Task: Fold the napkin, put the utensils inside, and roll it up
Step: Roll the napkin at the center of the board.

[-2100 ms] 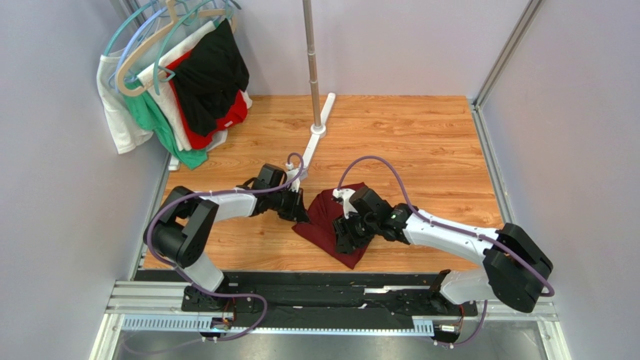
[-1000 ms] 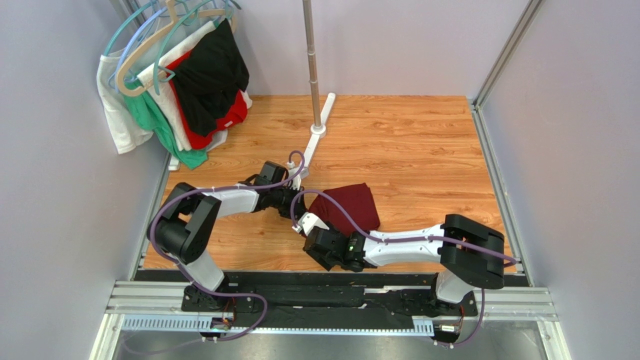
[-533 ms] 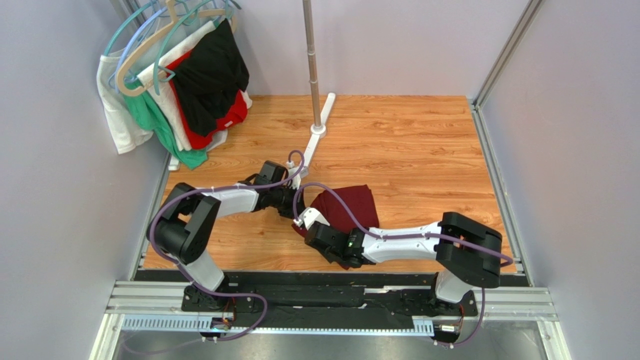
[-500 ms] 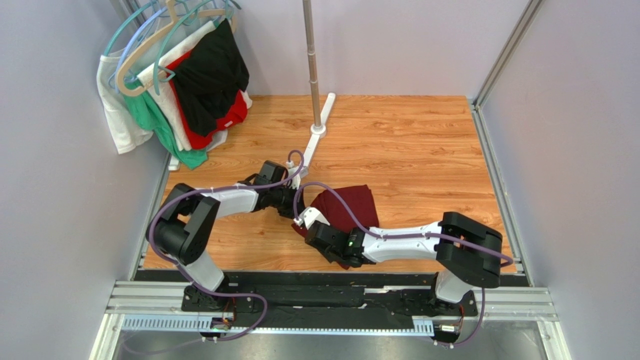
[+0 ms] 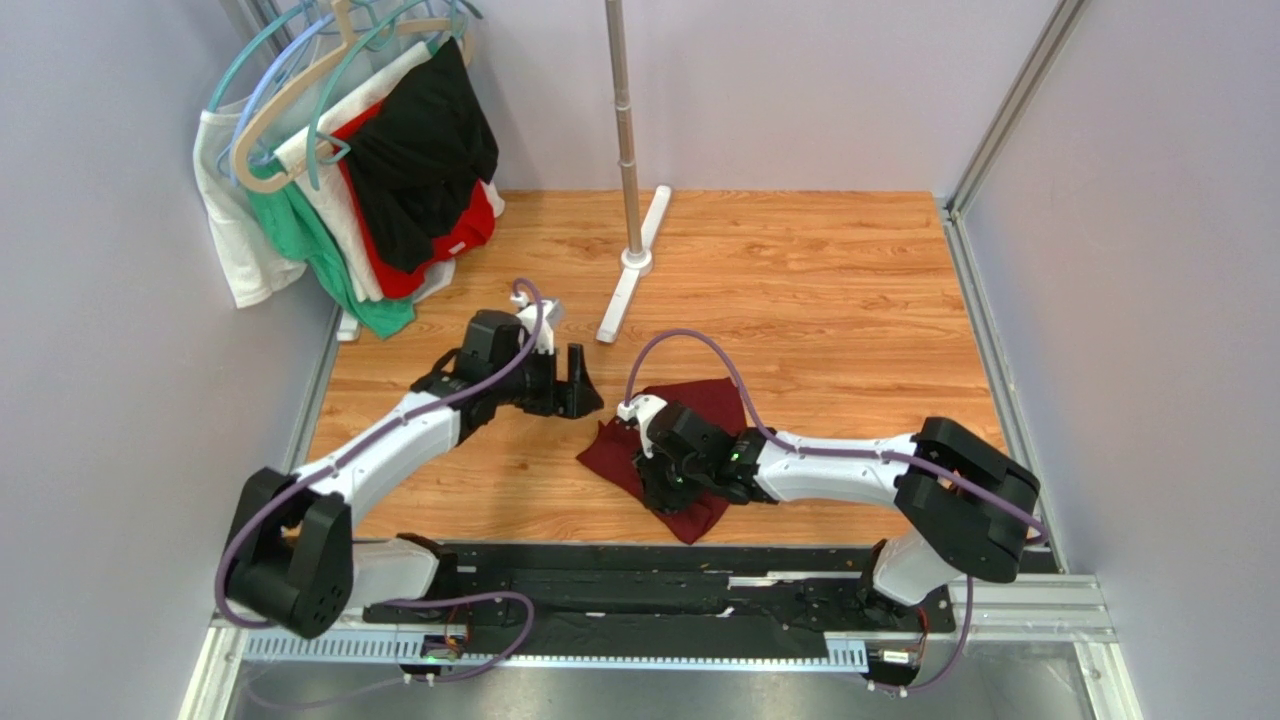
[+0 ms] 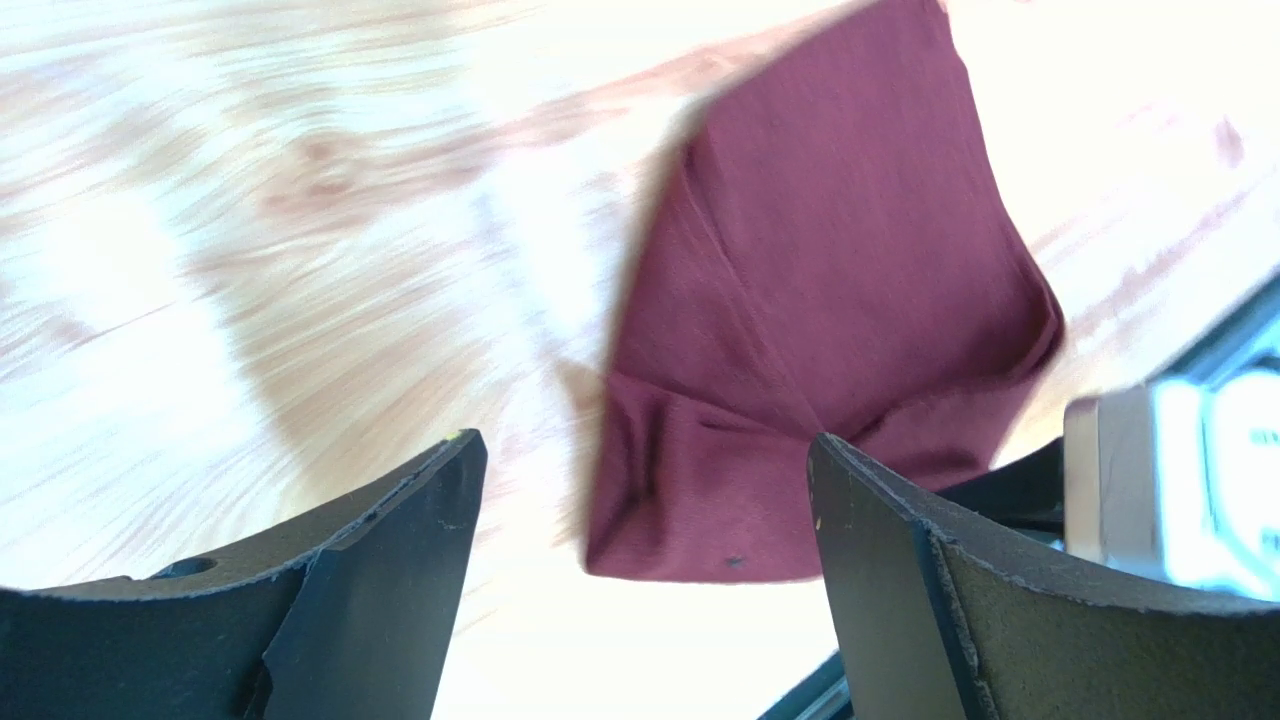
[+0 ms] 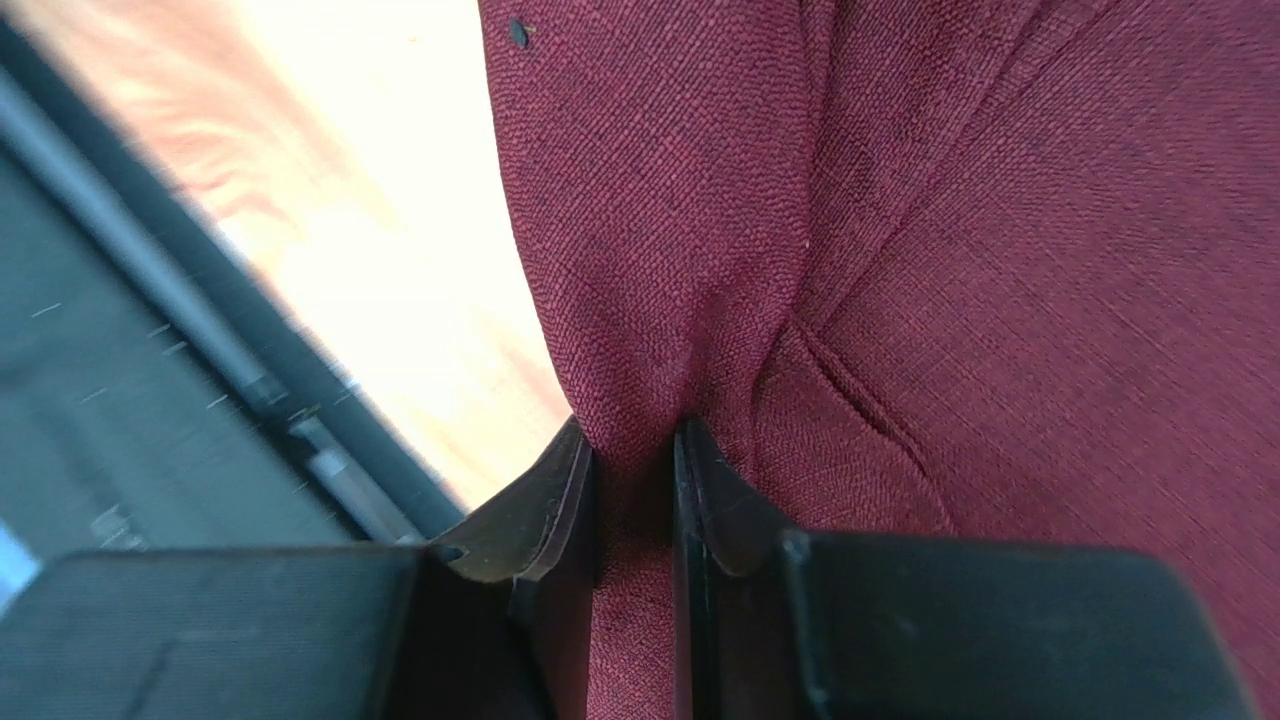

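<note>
Just left of the napkin (image 5: 609, 450), lying rumpled on the table (image 5: 842, 300), the left gripper (image 5: 582, 393) has let go and gapes empty while the right gripper (image 7: 631, 450) now pinches its near fold, so folding looks unfinished.

Left gripper (image 6: 643, 446) just left of napkin (image 6: 842, 255)
Jaws stand wide apart; the maroon napkin lies folded and creased on the wooden table (image 6: 271, 195), one corner showing between them.

Tabletop (image 5: 872, 315) open right of the napkin (image 5: 616, 455); the stand's foot (image 5: 624, 293) is at the back centre and hanging garments (image 5: 406, 150) block the far left.
</note>
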Action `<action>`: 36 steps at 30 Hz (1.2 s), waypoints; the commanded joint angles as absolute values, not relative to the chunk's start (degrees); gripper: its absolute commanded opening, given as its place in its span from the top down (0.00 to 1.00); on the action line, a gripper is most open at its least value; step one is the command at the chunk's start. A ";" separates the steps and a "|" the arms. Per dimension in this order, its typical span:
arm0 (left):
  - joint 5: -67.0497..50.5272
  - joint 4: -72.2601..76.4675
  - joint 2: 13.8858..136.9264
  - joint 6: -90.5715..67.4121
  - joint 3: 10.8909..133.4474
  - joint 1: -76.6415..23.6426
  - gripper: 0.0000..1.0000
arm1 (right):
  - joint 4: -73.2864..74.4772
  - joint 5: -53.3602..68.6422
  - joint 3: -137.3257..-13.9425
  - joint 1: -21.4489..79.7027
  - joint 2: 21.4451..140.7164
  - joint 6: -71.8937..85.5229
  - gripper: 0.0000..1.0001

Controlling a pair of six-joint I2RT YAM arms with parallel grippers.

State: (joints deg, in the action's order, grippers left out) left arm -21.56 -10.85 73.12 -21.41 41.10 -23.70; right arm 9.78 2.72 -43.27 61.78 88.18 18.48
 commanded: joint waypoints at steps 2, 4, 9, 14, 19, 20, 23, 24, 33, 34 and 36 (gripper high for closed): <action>-18.71 -7.75 64.44 -22.77 34.20 -23.03 0.13 | 8.09 21.61 -40.61 57.14 87.10 19.95 1.00; -20.82 -3.44 60.31 -22.06 30.96 -23.12 0.13 | 7.56 25.99 -40.17 55.55 87.10 19.43 1.00; -25.65 7.26 55.28 -18.64 27.16 -25.48 0.15 | 6.15 34.18 -39.37 50.02 88.24 18.64 1.00; -33.73 18.34 58.09 -12.40 25.93 -29.88 0.15 | 6.76 41.04 -39.99 46.33 90.87 16.53 1.00; -45.34 26.72 68.01 -10.12 27.42 -31.63 0.15 | 6.94 47.36 -40.87 41.76 92.90 15.38 1.00; -46.13 26.72 71.16 -8.98 27.86 -32.16 0.16 | 6.94 47.89 -40.96 41.14 93.34 15.21 1.00; -50.96 26.28 76.01 -7.83 29.97 -33.48 0.17 | 7.38 49.92 -41.31 39.29 93.95 14.77 1.00; -51.41 25.93 76.72 -7.39 30.67 -34.18 0.17 | 7.64 50.62 -41.40 39.03 93.96 14.50 1.00; -49.83 20.48 83.67 -0.62 35.06 -37.88 0.16 | 9.84 53.87 -41.92 36.21 95.97 11.25 1.00; -50.01 20.30 84.19 -0.09 35.42 -38.23 0.16 | 10.02 54.31 -41.92 35.69 96.24 10.99 1.00; -49.66 17.85 85.86 1.57 36.73 -39.46 0.16 | 10.28 55.54 -42.19 35.25 96.68 10.20 1.00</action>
State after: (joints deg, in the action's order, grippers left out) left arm -48.01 20.38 83.92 -4.21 33.61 -37.69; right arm 9.23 51.66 -40.45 36.49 95.70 13.02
